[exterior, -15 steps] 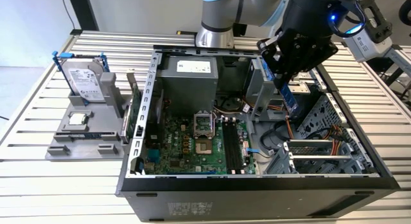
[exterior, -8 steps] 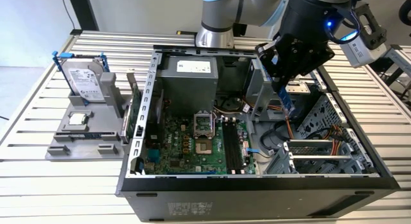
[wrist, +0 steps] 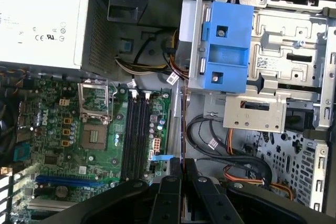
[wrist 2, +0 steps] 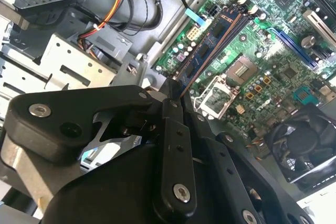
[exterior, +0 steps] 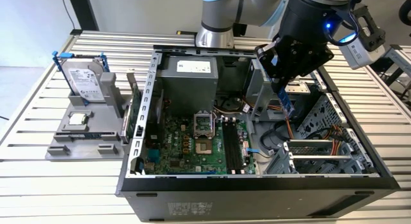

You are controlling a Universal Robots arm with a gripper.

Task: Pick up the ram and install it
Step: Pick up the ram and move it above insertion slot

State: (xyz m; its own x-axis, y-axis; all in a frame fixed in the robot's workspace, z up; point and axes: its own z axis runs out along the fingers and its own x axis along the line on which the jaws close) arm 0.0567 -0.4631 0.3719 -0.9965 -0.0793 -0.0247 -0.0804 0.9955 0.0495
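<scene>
- Exterior view, far left: a grey holder (exterior: 67, 149) lies on the slatted table (exterior: 38, 185). It carries an upright silver hard drive (exterior: 84, 80) with blue brackets and a small square processor chip (exterior: 78, 119) just in front of the drive.
- Just beside the holder, toward the exterior view's right, stands the open computer case (exterior: 257, 195). Its green motherboard (exterior: 192, 147) faces up, with the dark memory slots (exterior: 232, 147) running along it.
- Further right, the arm's jaws are clamped on the upper end of the ram (exterior: 286, 101). The ram hangs upright over the case interior, apart from the motherboard.
- First wrist view: the ram (wrist: 182, 124) appears edge-on as a thin line, between the memory slots (wrist: 137, 129) and a blue bracket (wrist: 226, 51).
- Second wrist view: the ram (wrist 2: 184, 86) juts out from between the black fingers (wrist 2: 173, 145).
</scene>
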